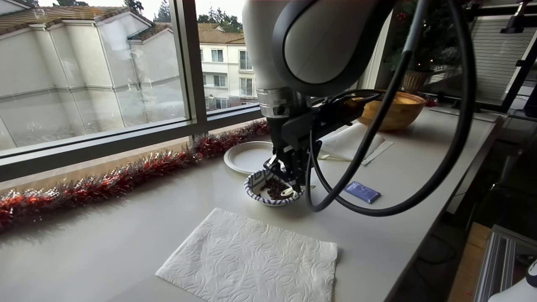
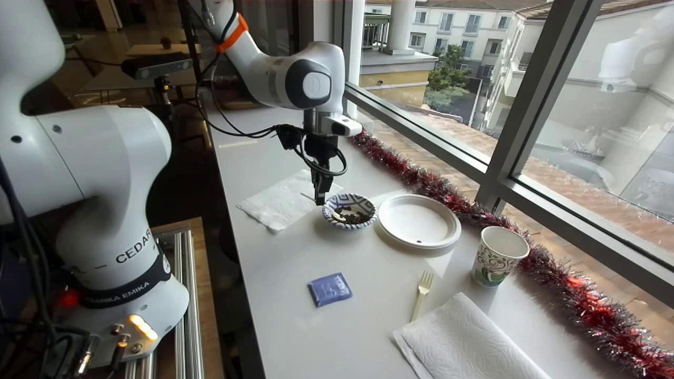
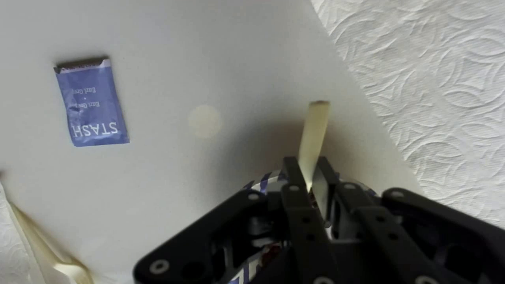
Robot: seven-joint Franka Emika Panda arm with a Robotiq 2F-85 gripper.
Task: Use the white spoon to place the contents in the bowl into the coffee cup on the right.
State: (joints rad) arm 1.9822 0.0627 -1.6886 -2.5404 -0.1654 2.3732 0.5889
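Note:
My gripper [image 3: 309,167] is shut on the pale handle of the white spoon [image 3: 315,130], which sticks out past the fingertips in the wrist view. The spoon's head [image 1: 288,192] rests low inside the bowl [image 2: 350,225], among the contents [image 1: 273,188], a heap of dark brown bits. Blue and white patterns cover this bowl, and the fingers hang over its rim at one side. To the right in an exterior view stands the coffee cup [image 2: 500,258], upright, pale with a printed swirl and green base. The wrist view does not show the cup.
A white plate [image 2: 418,221] lies between bowl and cup. Nearby are a fork [image 2: 421,295], a folded napkin [image 2: 463,337], a blue tea packet [image 2: 330,288] and a paper towel [image 1: 260,256]. Tinsel [image 1: 168,167] lines the window side; a wooden bowl [image 1: 398,111] stands farther off.

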